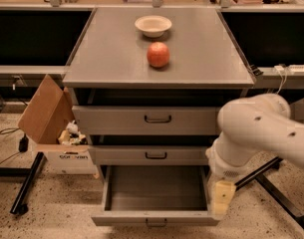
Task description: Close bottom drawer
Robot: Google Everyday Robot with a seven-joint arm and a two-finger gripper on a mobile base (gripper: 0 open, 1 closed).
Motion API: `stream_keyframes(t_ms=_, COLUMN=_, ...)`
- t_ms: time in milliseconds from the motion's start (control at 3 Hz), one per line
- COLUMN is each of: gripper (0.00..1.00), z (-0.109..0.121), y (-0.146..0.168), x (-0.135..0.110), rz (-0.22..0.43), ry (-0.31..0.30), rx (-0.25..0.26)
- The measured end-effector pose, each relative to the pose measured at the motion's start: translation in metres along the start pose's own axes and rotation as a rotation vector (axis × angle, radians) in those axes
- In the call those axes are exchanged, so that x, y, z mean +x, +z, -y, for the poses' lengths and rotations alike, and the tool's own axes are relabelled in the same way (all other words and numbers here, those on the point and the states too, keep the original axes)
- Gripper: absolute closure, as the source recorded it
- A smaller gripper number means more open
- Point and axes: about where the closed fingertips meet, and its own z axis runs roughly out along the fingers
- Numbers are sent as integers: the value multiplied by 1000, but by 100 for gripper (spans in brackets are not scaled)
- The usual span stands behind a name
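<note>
End effector positioned beside right front corner of bottom drawer, which stands pulled out; grip state cannot be determined

Warm overhead light w/ soft shadow under apple; gripper lit pale by bottom drawer front-R corner.

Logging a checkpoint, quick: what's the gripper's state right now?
Gripper: cannot be told; it hangs at the right front corner of the open bottom drawer.
</note>
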Motion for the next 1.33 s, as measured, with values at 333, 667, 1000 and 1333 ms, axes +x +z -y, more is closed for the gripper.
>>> stream_keyframes(t_ms=333, gripper=0, z=-11, y=45, x=-13, rz=0, ry=-38, rx=-48)
stream_keyframes(t_ms=667, gripper=0, z=-29, y=77, x=-34, rz=60, ry=-61, rx=-117)
stream_keyframes(t_ms=1000, gripper=0, z=-52, y=105, x=-60, rz=137, ry=-69, rx=-194)
stream_keyframes(t_ms=1333, gripper=0, z=-72, y=123, x=-87, rz=215, ry=-53, rx=-249)
